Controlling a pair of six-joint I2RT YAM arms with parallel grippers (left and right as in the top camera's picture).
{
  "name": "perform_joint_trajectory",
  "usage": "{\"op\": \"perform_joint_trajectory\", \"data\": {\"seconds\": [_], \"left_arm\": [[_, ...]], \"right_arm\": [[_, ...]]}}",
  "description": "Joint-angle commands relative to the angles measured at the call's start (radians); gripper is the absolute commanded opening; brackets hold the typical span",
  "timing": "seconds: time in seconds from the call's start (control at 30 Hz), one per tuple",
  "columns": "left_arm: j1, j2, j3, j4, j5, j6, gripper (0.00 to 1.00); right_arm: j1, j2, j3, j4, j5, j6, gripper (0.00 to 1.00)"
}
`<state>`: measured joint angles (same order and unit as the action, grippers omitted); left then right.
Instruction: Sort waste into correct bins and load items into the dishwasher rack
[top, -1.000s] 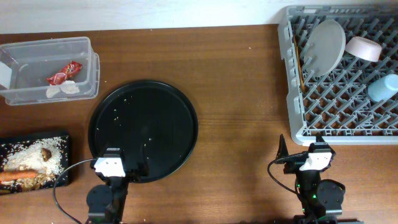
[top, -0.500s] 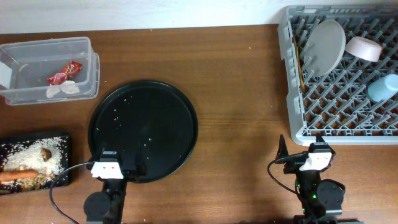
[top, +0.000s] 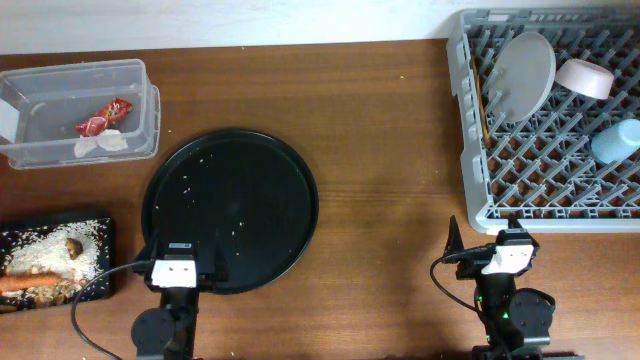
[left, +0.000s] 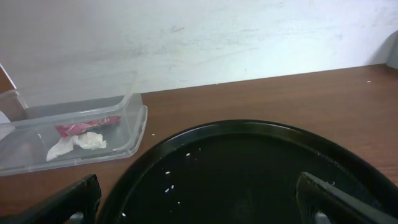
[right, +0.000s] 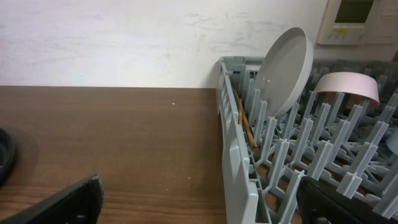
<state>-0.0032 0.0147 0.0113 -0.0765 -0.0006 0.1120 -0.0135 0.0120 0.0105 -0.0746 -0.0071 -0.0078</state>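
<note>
So the clear tub (top: 75, 110) sits top left with the red snack wrapper (top: 103, 116) and the crumpled white tissue (top: 100, 144) inside, right next to each other. Below it, at the near left corner of the table (top: 390, 150), the flat black tray (top: 20, 232) has the pale rice scraps (top: 88, 252) spread over it, the brown food lump (top: 73, 245) on top of the rice and the orange carrot piece (top: 25, 282) along its front edge. The big grey dishwasher rack (top: 545, 215) is over on the far right: the white plate (top: 525, 75) stands on edge between the pegs near the left wall, the chopsticks (top: 483, 110) are tucked just left of the plate against that wall, the small bowl (top: 585, 77) sits upside down to the right of the plate, and the light blue cup (top: 617, 140) lies toward the right edge. In the middle there's the large round black tray (top: 230, 170) with only a few rice specks on it. The left gripper (left: 198, 193) is at the near rim of that round tray, jaws spread wide with nothing between them. The right gripper (right: 200, 186) is parked over bare table just in front of the rack's near left corner, jaws also wide apart, gripping nothing and touching nothing I can see.
</note>
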Motion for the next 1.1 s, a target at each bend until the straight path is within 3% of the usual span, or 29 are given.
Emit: {"op": "perform_joint_trajectory", "data": {"seconds": [0.0, 1.07], "left_arm": [[0.005, -0.01, -0.003, -0.008, -0.003, -0.047, 0.99], [0.005, -0.01, -0.003, -0.007, 0.001, -0.059, 0.99]], "right_arm": [[-0.006, -0.008, -0.005, -0.006, 0.009, -0.003, 0.98], [-0.006, -0.008, -0.005, -0.006, 0.009, -0.003, 0.99]]}}
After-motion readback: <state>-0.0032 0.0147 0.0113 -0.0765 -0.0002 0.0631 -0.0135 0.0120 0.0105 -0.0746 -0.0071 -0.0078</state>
